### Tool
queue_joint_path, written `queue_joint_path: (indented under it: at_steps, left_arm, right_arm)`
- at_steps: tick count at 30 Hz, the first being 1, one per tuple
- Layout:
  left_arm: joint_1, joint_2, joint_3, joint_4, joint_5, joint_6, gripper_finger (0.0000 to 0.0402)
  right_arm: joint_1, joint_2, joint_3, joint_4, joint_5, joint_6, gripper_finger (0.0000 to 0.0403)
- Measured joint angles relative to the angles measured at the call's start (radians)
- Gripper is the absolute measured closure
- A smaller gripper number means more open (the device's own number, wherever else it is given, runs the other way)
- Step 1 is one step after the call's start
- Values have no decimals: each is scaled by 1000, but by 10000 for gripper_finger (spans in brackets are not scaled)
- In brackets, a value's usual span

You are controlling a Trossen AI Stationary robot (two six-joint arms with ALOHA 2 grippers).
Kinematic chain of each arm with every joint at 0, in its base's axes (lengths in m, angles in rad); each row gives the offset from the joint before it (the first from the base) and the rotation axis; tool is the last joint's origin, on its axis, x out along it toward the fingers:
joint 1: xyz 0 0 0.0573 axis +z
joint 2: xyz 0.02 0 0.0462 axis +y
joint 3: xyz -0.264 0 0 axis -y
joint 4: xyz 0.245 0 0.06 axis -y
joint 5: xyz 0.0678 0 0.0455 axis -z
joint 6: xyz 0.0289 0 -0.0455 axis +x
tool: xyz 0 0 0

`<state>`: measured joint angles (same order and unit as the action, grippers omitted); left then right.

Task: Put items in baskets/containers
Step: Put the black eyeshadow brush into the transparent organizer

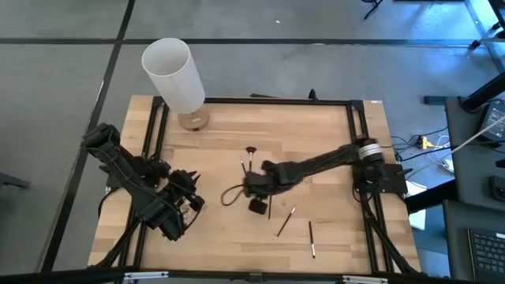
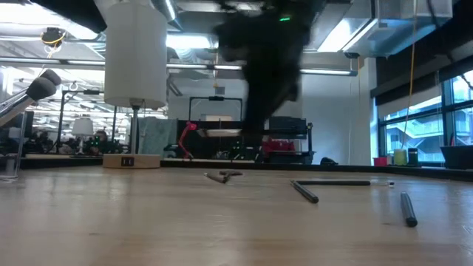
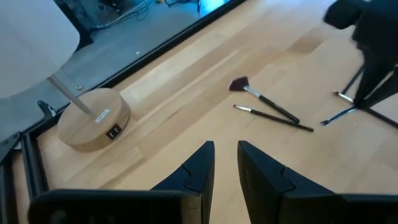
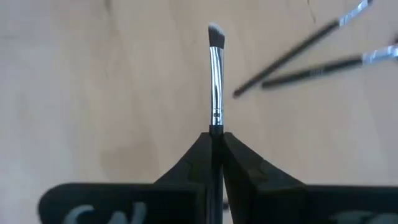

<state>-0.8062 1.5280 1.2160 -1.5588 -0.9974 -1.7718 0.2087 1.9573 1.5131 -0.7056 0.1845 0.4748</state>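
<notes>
Right claw clamps one slim dark silver-ferruled makeup brush; left claw narrowly parted, empty; five brushes on wooden table.

Right end effector, apparently mid-table

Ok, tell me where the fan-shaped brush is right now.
In the high view the fan-shaped brush lies on the table near its middle, just beyond the right gripper, with a thin brush beside it.
</notes>
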Motion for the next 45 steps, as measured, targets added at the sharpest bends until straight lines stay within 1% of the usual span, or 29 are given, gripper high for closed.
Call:
queue_joint_path:
  at_steps: [2, 4, 8, 11, 13, 15, 17, 19, 21, 24, 27, 29, 30, 33, 37, 41, 42, 45]
  left_arm:
    - [3, 13, 0, 0, -24, -17, 336]
    - [15, 29, 0, 11, -66, -24, 336]
    - [62, 66, 0, 71, -191, 0, 336]
    - [111, 91, -1, 198, -203, 147, 336]
    - [155, 99, 0, 297, -174, 269, 336]
    - [198, 101, 0, 403, -133, 395, 336]
    - [238, 100, -7, 524, -80, 552, 336]
    - [275, 100, -38, 650, -12, 696, 336]
    - [305, 100, -87, 776, 39, 792, 336]
    - [350, 100, -196, 924, 133, 850, 335]
    - [383, 101, -293, 1047, 186, 826, 327]
    - [396, 100, -327, 1137, 198, 806, 318]
    - [401, 95, -331, 1187, 201, 826, 313]
    - [406, 82, -323, 1358, 190, 975, 294]
    - [409, 68, -321, 1613, 196, 1214, 267]
    - [409, 66, -321, 1821, 261, 1382, 237]
    - [409, 66, -321, 1850, 265, 1403, 229]
    - [415, 66, -321, 1886, 247, 1418, 211]
  right_arm:
    - [1, -91, -148, 125, -13, 32, 372]
    - [-1, -185, -297, 303, -30, 55, 376]
    - [-12, -348, -552, 738, -73, 28, 381]
    - [-14, -410, -699, 1031, -81, -13, 374]
    - [-14, -435, -766, 1171, -81, -45, 370]
    - [-14, -438, -804, 1285, -82, -87, 370]
    - [-14, -438, -829, 1330, -81, -133, 372]
    - [-14, -439, -829, 1339, -82, -159, 374]
    - [-14, -453, -829, 1342, -82, -176, 373]
    - [-14, -484, -829, 1330, -82, -195, 369]
    - [-14, -536, -829, 1297, -85, -211, 368]
    - [-18, -574, -829, 1252, -115, -250, 367]
    - [-19, -588, -829, 1233, -122, -264, 367]
    - [-21, -607, -829, 1209, -110, -258, 367]
    - [-21, -605, -828, 1199, -46, -236, 366]
    - [-16, -605, -860, 1240, 30, -191, 366]
    - [-12, -605, -874, 1267, 44, -181, 366]
    - [0, -605, -925, 1387, 41, -168, 366]
